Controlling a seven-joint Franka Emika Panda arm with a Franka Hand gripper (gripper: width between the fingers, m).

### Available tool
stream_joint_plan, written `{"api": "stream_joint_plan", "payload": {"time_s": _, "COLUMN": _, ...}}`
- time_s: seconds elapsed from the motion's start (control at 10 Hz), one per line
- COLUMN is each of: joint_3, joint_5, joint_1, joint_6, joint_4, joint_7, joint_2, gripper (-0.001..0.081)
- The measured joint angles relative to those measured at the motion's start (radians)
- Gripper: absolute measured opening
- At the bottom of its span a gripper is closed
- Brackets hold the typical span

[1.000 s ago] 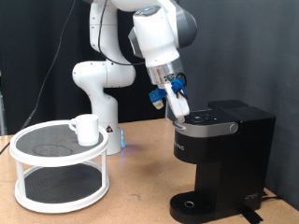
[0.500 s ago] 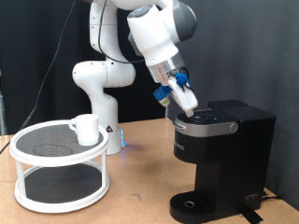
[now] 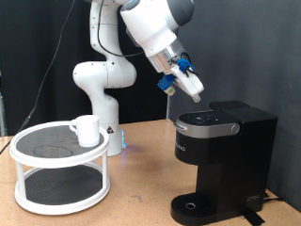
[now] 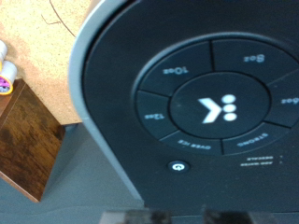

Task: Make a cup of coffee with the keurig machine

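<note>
- Wooden tabletop (image 3: pixel 141 179), dark backdrop.
- At nine o'clock, small white ceramic cup (image 3: pixel 86 129) on white round two-tier stand (image 3: pixel 58 169), not under the spout.
- Gripper (image 3: pixel 195 92) above black boxy keurig machine (image 3: pixel 221 160), lid closed; whether its fingers are apart or together, cannot tell.

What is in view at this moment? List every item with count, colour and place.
keurig machine: one, black, on the table at the exterior view's right; lid shut, button panel fills the wrist view.
cup: one, white, on the stand's top tier.
stand: one, white, two-tier, at the exterior view's left.
table: one, brown wood, under everything.
gripper: one, white and blue, in the air above the machine's lid, apart from it; jaws empty.
</note>
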Motion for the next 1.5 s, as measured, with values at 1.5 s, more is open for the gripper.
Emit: {"api": "stream_joint_plan", "payload": {"time_s": 1.5, "joint_3": -0.016, "joint_5": -0.038, "joint_1": -0.046, "joint_6": -0.017, "joint_4": -0.364, "joint_7": 0.122, "joint_2": -0.421, "gripper": 0.0000}}
